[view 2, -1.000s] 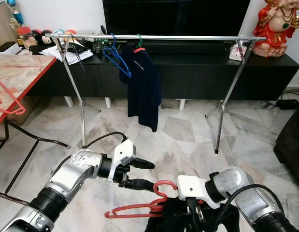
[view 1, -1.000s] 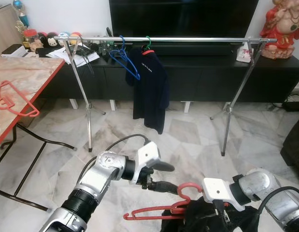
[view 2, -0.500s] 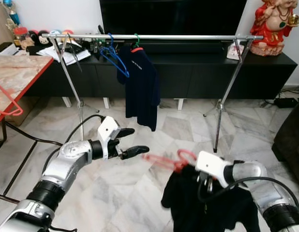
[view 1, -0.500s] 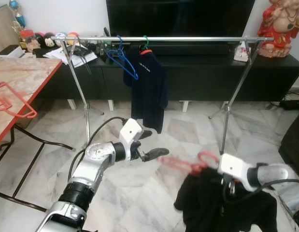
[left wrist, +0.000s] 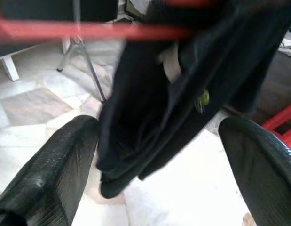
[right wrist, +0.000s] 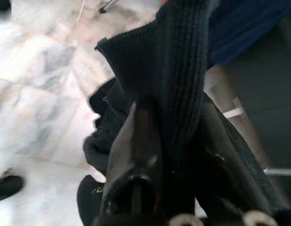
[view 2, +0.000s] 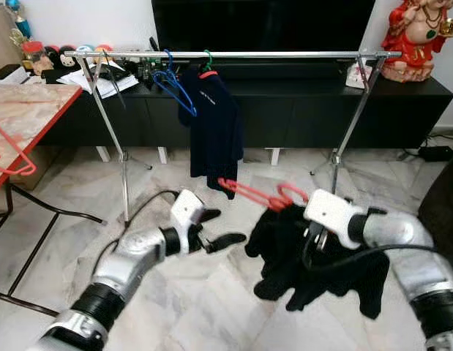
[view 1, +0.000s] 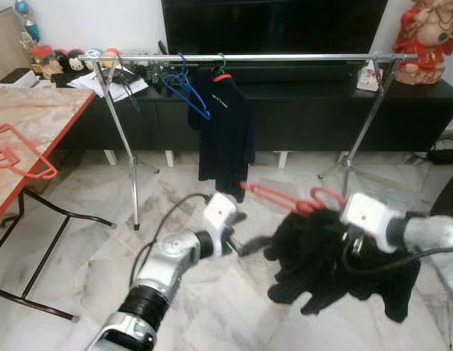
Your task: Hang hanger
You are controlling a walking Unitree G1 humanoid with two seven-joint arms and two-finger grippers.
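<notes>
Right gripper (right wrist: 173, 141) raised mid-air, fingers clamped on black garment (view 2: 314, 256) draped over red hanger (view 2: 259, 196). Left gripper (view 2: 219, 235) extended toward garment, fingers spread wide, empty.

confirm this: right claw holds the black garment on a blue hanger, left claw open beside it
Wrong on the colour: the hanger carrying the black garment is red, as the right eye view shows. The right claw does hold it, and the left claw is open beside it.
</notes>
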